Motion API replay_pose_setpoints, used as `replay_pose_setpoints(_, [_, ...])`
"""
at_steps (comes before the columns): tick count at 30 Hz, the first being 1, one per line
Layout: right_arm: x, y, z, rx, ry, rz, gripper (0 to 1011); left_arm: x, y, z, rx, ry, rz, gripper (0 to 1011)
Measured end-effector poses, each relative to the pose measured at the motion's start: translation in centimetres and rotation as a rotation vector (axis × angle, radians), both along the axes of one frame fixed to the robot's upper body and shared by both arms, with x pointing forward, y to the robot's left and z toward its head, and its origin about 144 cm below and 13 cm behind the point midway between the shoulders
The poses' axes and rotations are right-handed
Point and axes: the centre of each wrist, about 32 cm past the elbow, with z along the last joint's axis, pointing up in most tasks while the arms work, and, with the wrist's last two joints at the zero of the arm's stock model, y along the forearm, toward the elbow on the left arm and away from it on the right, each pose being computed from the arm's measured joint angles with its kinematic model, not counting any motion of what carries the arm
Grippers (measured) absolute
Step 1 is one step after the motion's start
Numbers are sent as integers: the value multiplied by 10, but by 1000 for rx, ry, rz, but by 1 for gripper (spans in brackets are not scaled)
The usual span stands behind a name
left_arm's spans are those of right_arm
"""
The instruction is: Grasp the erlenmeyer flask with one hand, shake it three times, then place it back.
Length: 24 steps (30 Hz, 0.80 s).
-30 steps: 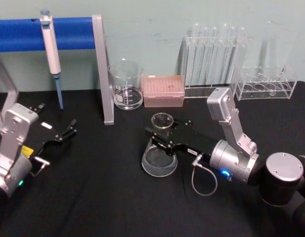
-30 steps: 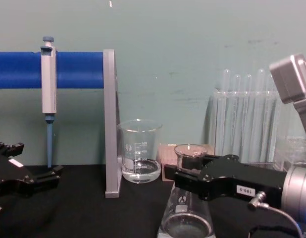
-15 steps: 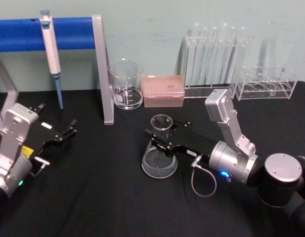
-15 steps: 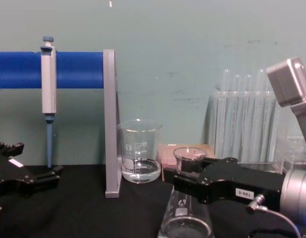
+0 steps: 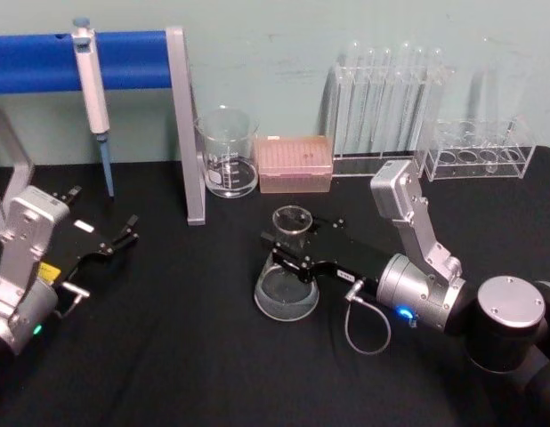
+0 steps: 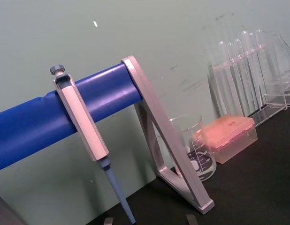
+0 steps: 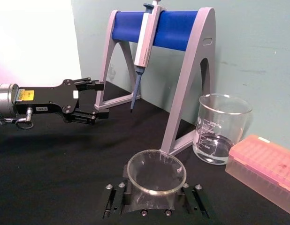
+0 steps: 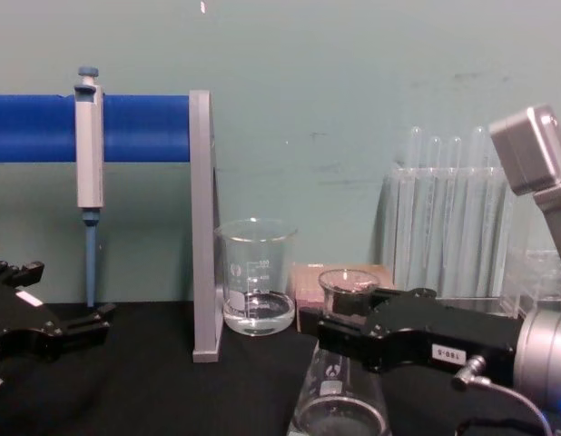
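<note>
Glass erlenmeyer flask (image 5: pixel 287 283) stands upright, neck pinched by right pincer (image 5: pixel 288 252).

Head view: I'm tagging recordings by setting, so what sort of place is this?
Probably a laboratory bench: a grey-and-blue pipette hangs on a blue-barred stand, beside a clear glass beaker and clear test tubes in a rack.

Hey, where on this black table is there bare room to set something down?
Bare black cloth lies along the near edge, between the parked left pincer and the right pincer clamped on the clear glass conical flask. The back is crowded: blue pipette stand, glass beaker, pink tip box, test-tube racks.
</note>
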Motion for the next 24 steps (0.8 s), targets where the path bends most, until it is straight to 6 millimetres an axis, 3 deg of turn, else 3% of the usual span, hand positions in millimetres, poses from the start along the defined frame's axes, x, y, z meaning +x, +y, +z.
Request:
replay_pose_setpoints(4, [0, 0, 0, 1, -1, 0, 626, 0, 0, 0, 0, 0, 0, 1001])
replay_pose_setpoints(7, [0, 0, 0, 1, 0, 0, 685, 0, 0, 0, 0, 0, 0, 1001])
replay_pose_setpoints(8, [0, 0, 0, 2, 0, 0, 752, 0, 0, 0, 0, 0, 0, 1001])
replay_pose_setpoints(17, [0, 0, 0, 2, 0, 1, 985, 0, 0, 0, 0, 0, 0, 1001])
replay_pose_setpoints(24, [0, 0, 0, 2, 0, 1, 1000, 0, 0, 0, 0, 0, 0, 1001])
